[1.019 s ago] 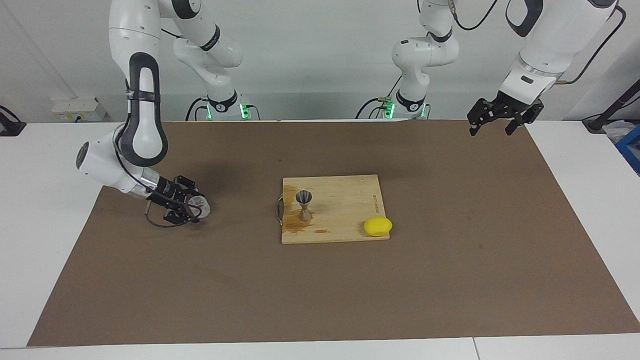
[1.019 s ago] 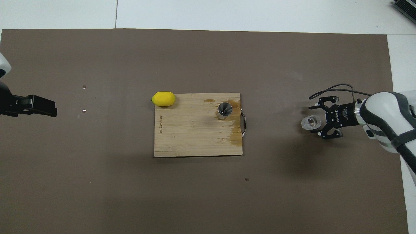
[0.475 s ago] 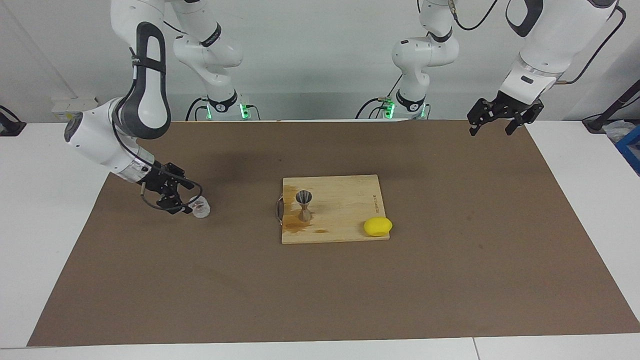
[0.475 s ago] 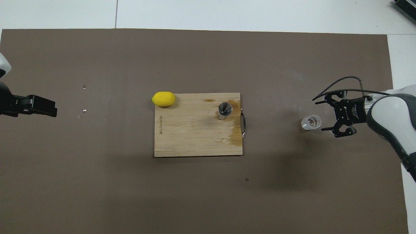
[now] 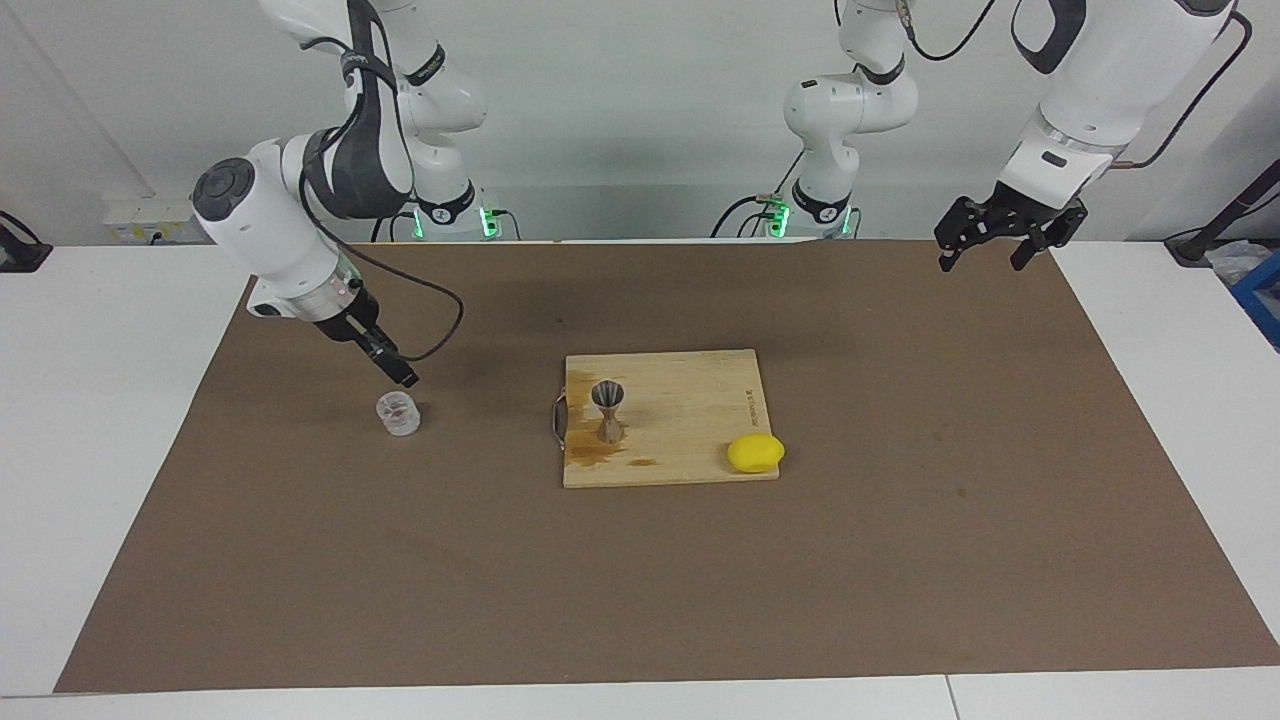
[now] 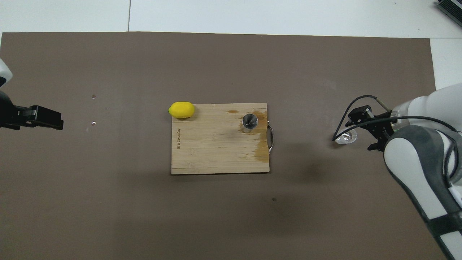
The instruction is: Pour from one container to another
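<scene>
The clear cup [image 5: 398,413] [image 6: 345,137] stands upright on the brown mat, apart from the board, toward the right arm's end of the table. My right gripper [image 5: 400,373] [image 6: 362,130] hangs open just above it, clear of its rim, with nothing held. The metal jigger [image 5: 608,410] [image 6: 249,122] stands upright on the wooden cutting board [image 5: 690,440] [image 6: 213,151], near the board's handle end. My left gripper [image 5: 985,255] [image 6: 43,119] waits open and raised over the middle of the mat's edge at the left arm's end.
A yellow lemon [image 5: 755,453] [image 6: 181,109] lies at the board's corner farthest from the robots, toward the left arm's end. Wet brown stains mark the board around the jigger. The right arm's cable [image 6: 341,119] loops over the cup.
My right gripper has let go of the clear cup, drawn back and risen, turning as the arm lifted. The cup stays standing on the mat. The left arm has not moved.
</scene>
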Robot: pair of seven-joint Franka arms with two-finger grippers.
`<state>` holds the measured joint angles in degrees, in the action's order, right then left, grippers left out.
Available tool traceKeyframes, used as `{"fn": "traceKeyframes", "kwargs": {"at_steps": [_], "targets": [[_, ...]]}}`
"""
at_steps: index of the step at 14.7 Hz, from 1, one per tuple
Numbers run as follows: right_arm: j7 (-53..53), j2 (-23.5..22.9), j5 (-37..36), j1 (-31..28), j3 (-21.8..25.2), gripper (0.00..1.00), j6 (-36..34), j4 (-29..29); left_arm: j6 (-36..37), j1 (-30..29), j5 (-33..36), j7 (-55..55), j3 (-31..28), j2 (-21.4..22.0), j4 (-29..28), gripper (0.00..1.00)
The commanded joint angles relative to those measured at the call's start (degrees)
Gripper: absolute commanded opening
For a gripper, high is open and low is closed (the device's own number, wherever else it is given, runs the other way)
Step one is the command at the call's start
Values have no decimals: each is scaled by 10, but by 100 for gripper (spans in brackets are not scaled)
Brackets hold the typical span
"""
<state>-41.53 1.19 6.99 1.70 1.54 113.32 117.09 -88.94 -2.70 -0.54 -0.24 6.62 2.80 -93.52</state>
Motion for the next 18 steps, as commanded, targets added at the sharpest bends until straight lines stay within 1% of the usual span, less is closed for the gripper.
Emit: {"fn": "traceKeyframes", "kwargs": {"at_steps": [1,3,5,7,12,15,18], "targets": [[119,14,-51,0,1,99,-69,-50,-4,-6,5,-3,5,17,-18,100],[161,11,-60,-7,1,99,-117,-101,-4,-6,5,-3,5,17,-18,100],[164,7,-82,-8,1,99,-164,-151,-4,-6,5,-3,5,17,-18,100],[176,0,-96,-6,1,99,-194,-186,-4,-6,5,-3,5,17,-18,100],[237,3,-96,-1,1,99,-229,-208,-4,-6,5,-3,5,17,-18,100],[268,0,-96,-1,1,99,-257,-237,-4,-6,5,-3,5,17,-18,100],[274,13,-94,-6,2,99,-272,-237,-4,-6,5,-3,5,17,-18,100]]}}
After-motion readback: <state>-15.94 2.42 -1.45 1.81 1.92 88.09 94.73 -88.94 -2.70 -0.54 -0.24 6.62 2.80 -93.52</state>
